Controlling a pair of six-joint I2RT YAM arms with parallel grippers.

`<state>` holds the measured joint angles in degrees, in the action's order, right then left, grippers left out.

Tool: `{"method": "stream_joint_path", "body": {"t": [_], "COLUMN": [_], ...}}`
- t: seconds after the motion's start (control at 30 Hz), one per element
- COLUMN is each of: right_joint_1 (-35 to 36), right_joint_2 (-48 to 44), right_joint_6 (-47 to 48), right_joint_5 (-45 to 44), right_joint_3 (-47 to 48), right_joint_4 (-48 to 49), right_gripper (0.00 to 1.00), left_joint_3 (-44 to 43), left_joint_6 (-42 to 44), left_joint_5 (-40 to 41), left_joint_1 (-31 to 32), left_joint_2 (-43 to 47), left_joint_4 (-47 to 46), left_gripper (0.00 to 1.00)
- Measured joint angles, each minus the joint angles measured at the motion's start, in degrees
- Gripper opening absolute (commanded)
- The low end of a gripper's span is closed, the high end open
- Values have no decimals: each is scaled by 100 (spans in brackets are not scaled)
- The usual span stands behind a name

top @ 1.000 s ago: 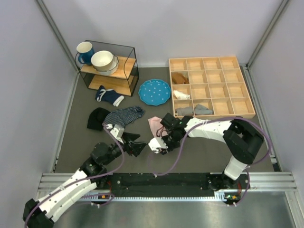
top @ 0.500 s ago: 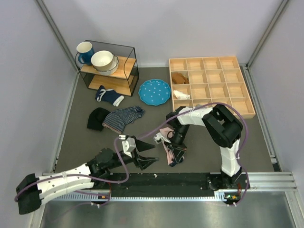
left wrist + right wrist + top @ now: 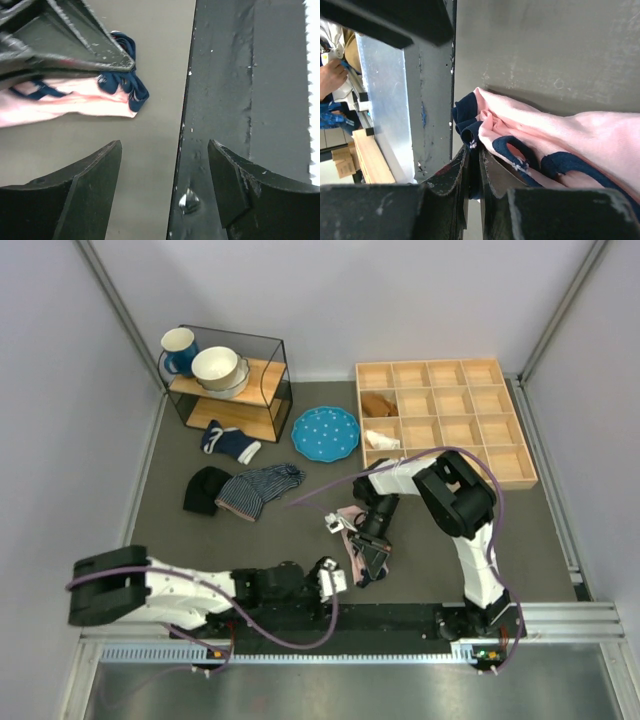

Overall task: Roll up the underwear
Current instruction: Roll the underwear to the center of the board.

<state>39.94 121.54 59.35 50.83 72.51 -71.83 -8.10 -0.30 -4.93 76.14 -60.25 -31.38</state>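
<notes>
The underwear is a small light pink cloth with navy trim, bunched on the grey table near the front middle. My right gripper points toward the near edge. In the right wrist view the right gripper is shut on the navy trim edge of the underwear. My left gripper lies low along the front edge, just left of the underwear. In the left wrist view the left gripper is open and empty. The underwear shows ahead of it, under the right gripper's fingers.
A black rail runs along the near table edge. A wooden compartment tray stands at the back right. A blue plate, a striped garment, a black cloth, a navy sock and a shelf with a mug and a bowl lie to the left.
My left arm has dropped to the front edge and reached right toward the underwear. My right gripper has drawn the underwear nearer to the front rail.
</notes>
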Motion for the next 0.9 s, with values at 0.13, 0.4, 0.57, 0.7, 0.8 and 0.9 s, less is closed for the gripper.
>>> {"method": "stream_joint_path", "body": {"t": [0.13, 0.4, 0.57, 0.7, 0.8, 0.9], "right_joint_1": [0, 0, 0, 0, 0, 0], "right_joint_2": [4, 4, 4, 4, 4, 4], "right_joint_6": [-39, -50, -50, -50, -48, -48], "right_joint_5": [0, -2, -7, -13, -13, -13], "right_joint_3": [4, 4, 4, 4, 4, 4], "right_joint_4": [-31, -44, -46, -46, -46, -48], "right_gripper": [10, 10, 10, 10, 11, 11], "left_joint_3": [-793, -1080, -1246, -1423, -1532, -1646], "left_joint_6": [656, 1408, 1692, 1856, 1928, 1980], "left_joint_5": [442, 1150, 1294, 1401, 1504, 1650], "left_joint_1": [374, 691, 708, 713, 717, 717], "left_joint_2": [-1198, -1659, -2004, -2387, -2564, -2717], "left_joint_4": [227, 79, 4, -85, -199, -234], "left_gripper": [78, 79, 79, 79, 76, 72]}}
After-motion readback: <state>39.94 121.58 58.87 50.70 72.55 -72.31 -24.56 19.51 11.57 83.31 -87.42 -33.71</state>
